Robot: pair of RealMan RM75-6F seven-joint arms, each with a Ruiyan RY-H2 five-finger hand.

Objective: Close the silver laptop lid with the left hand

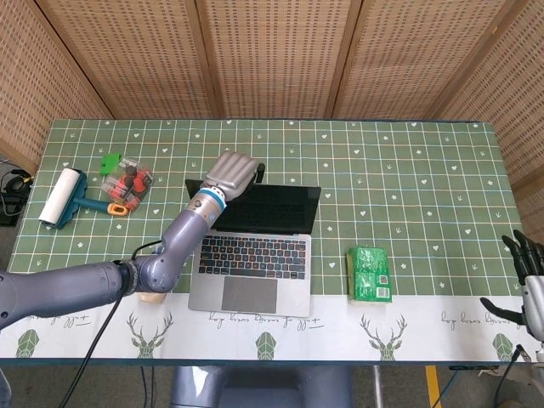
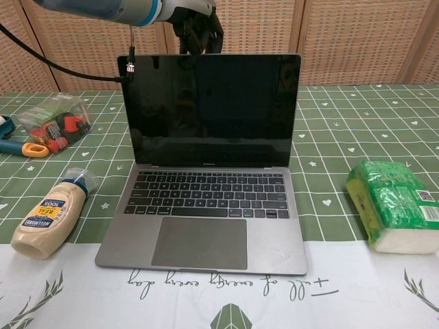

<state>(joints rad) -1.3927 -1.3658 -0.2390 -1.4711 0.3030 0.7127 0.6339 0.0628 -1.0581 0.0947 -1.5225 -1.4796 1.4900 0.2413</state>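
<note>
Green checked tablecloth (image 1: pixel 408 170) before wicker panels. Laptop (image 2: pixel 206 199) at centre, lid (image 2: pixel 209 110) upright, long edge left-to-right. Left hand (image 1: pixel 231 172) curled over the lid's far top edge, moving the lid; right hand (image 1: pixel 529 285) spread, idle, well apart.

The laptop (image 2: pixel 206 199) has a matt grey metal body and a glossy black screen. The left hand (image 1: pixel 231 173) looks like brushed silver metal with dark fingers. The tablecloth (image 2: pixel 336 137) is smooth and slightly shiny. The green pack (image 2: pixel 392 205) is wrapped in crinkly, glossy plastic. The wall panels (image 1: pixel 272 59) are woven cane in wood frames.
</note>
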